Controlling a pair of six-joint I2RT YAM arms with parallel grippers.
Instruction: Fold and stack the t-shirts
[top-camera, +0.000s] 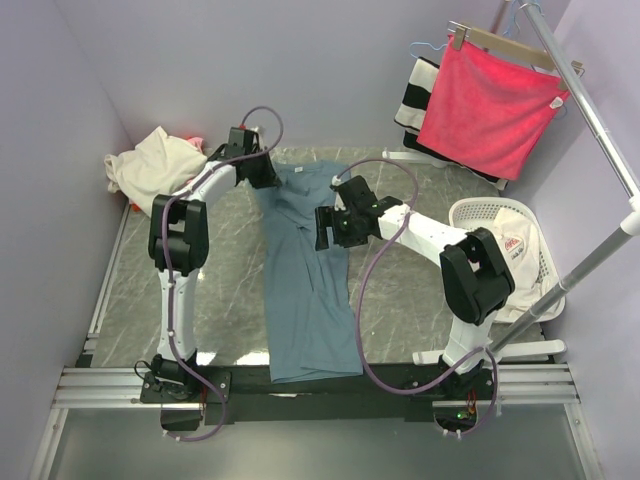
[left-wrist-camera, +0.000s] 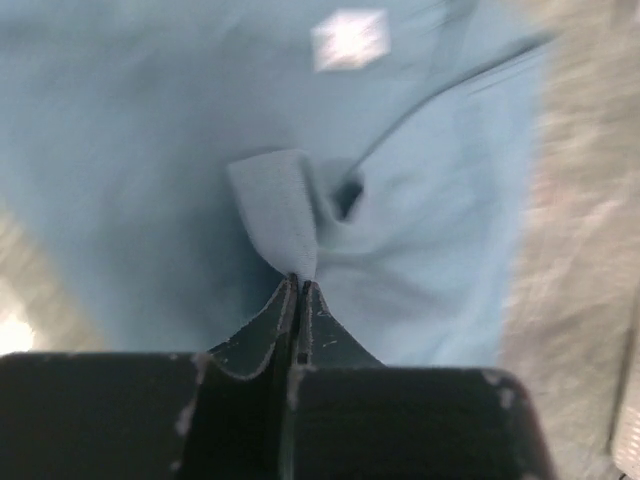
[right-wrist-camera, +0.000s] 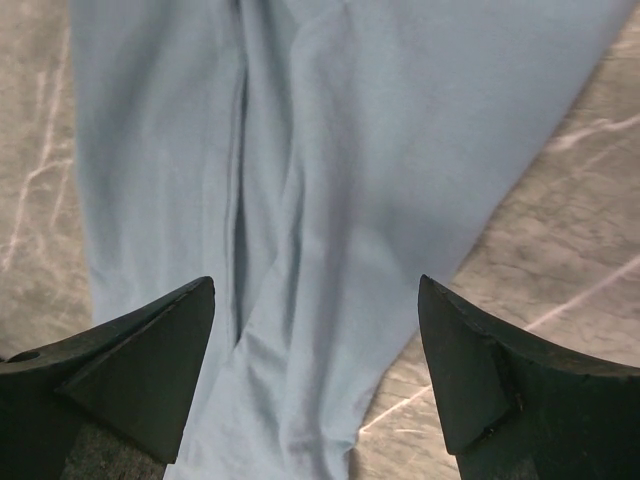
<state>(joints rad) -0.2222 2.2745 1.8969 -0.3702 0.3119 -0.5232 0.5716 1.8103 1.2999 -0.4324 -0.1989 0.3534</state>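
A dusty blue-grey t-shirt (top-camera: 305, 290) lies folded lengthwise down the middle of the table, collar at the far end. My left gripper (top-camera: 268, 172) is at its far left corner, shut on a pinched fold of the blue cloth (left-wrist-camera: 285, 220). My right gripper (top-camera: 322, 232) hovers open over the shirt's right side; the wrist view shows the blue-grey t-shirt (right-wrist-camera: 330, 180) wrinkled between its spread fingers. A cream t-shirt (top-camera: 150, 165) is heaped at the far left. A white t-shirt with red print (top-camera: 505, 240) sits in the basket.
A white laundry basket (top-camera: 545, 265) stands at the right. A bright pink-red towel (top-camera: 490, 105) hangs on a hanger over a striped cloth (top-camera: 412, 95) at the far right. A metal rack pole (top-camera: 590, 120) crosses the right side. Purple walls surround the marble table (top-camera: 220, 270).
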